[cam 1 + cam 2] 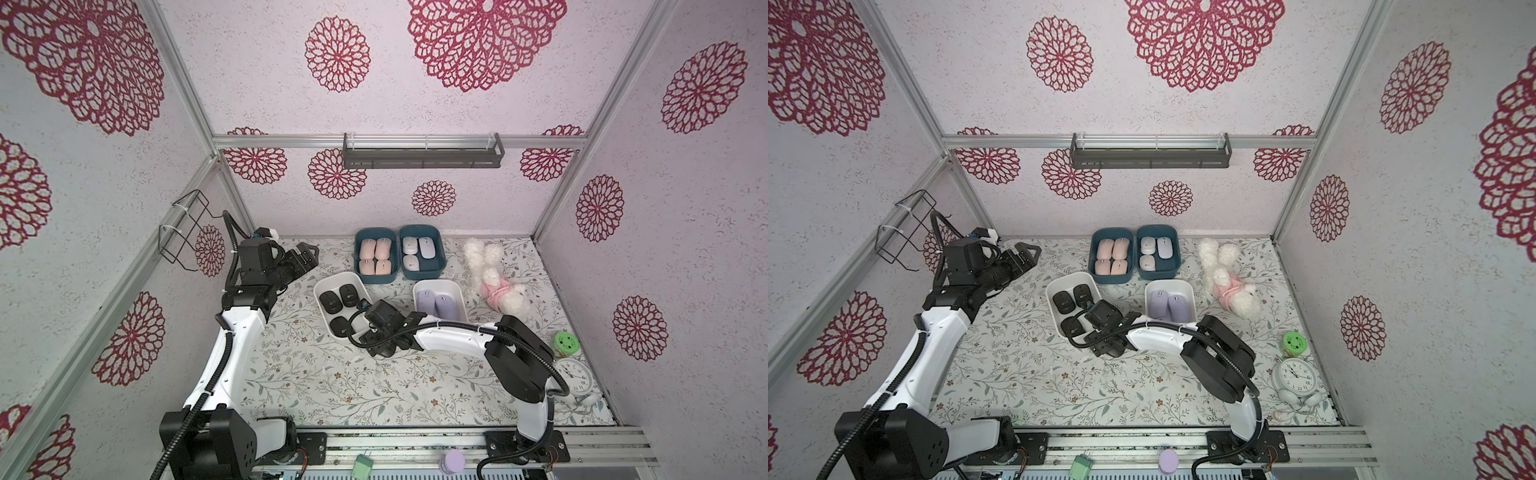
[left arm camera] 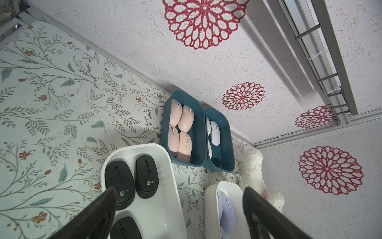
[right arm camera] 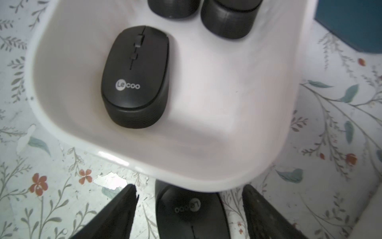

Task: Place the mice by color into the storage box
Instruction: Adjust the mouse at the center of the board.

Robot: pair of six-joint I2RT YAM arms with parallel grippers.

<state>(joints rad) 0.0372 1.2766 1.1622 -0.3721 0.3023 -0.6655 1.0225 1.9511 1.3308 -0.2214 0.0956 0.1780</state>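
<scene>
A black mouse [image 3: 186, 209] lies on the flowered table just outside the near end of a white box [image 3: 186, 178]. My right gripper [image 3: 189, 187] is open around it, with a gap showing on each side. Three more black mice [image 1: 331, 302] lie in that white box [image 1: 320, 286]. A teal box [image 1: 357, 257] holds several peach-pink mice [image 1: 376, 255]. The teal box [image 1: 442, 257] beside it holds three pale mice [image 1: 417, 251]. Lilac mice [image 1: 434, 303] fill another white box [image 1: 436, 283]. My left gripper [image 1: 309, 255] hangs open and empty at the back left.
A white plush toy [image 1: 496, 278] lies right of the boxes. At the right edge stand a green-lidded jar [image 1: 566, 344] and a white alarm clock [image 1: 575, 376]. A wire basket [image 1: 185, 228] hangs on the left wall, and a dark shelf [image 1: 422, 156] on the back wall.
</scene>
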